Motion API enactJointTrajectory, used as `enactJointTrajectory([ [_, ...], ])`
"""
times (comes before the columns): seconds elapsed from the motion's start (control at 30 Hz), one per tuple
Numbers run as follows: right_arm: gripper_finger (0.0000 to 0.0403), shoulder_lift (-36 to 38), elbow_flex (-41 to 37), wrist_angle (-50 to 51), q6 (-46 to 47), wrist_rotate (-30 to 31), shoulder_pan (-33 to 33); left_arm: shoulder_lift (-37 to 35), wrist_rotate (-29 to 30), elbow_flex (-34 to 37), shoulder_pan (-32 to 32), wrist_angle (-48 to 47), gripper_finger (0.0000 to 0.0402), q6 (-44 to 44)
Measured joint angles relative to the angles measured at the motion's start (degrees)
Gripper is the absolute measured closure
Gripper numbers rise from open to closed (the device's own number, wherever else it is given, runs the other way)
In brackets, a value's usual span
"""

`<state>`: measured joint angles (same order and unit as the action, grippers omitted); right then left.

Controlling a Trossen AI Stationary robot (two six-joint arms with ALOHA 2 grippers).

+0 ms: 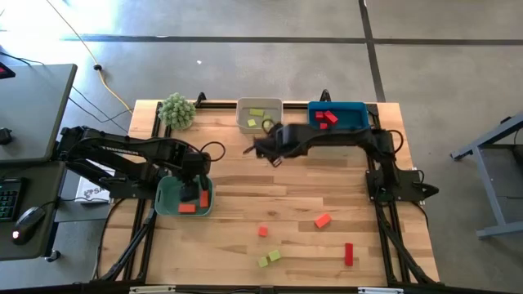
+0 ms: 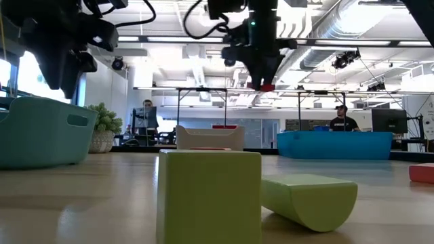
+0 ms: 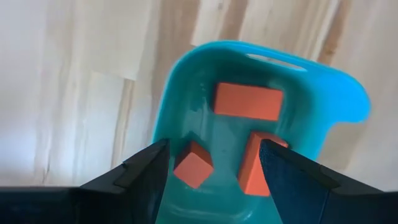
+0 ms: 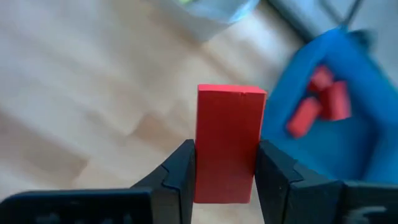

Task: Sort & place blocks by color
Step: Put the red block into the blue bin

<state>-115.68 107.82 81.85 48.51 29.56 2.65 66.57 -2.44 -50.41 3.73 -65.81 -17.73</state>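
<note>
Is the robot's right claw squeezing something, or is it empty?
Squeezing. The right gripper is shut on a red block; the right wrist view shows both fingers pressed against the block's sides, above the table.

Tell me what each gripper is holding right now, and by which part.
The right gripper clamps a red block by its two long sides, near its lower end. The left gripper hangs open over the teal tray, holding nothing.

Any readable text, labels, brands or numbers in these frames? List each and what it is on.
"SP": start of a word on a white sheet beside the table, under the left arm; the rest is hidden.
White lettering on the left arm: too small to read.
Blocks, trays, grippers and the room behind: no legible text.
</note>
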Motion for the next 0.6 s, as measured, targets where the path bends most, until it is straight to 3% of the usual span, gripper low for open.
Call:
enactJointTrajectory([
  [0.3, 0.0302, 2.43, 0.02, 8.49, -7.18, 9.29, 7.06, -0.02, 1.84, -0.02, 0.0, -0.16, 0.0163, -6.81],
  [0.6, 0.03, 3.34, -3.52, 8.05, -15.81, 11.35, 15.22, 0.0, 1.86, -3.6, 0.03, -0.25, 0.0163, -13.6],
])
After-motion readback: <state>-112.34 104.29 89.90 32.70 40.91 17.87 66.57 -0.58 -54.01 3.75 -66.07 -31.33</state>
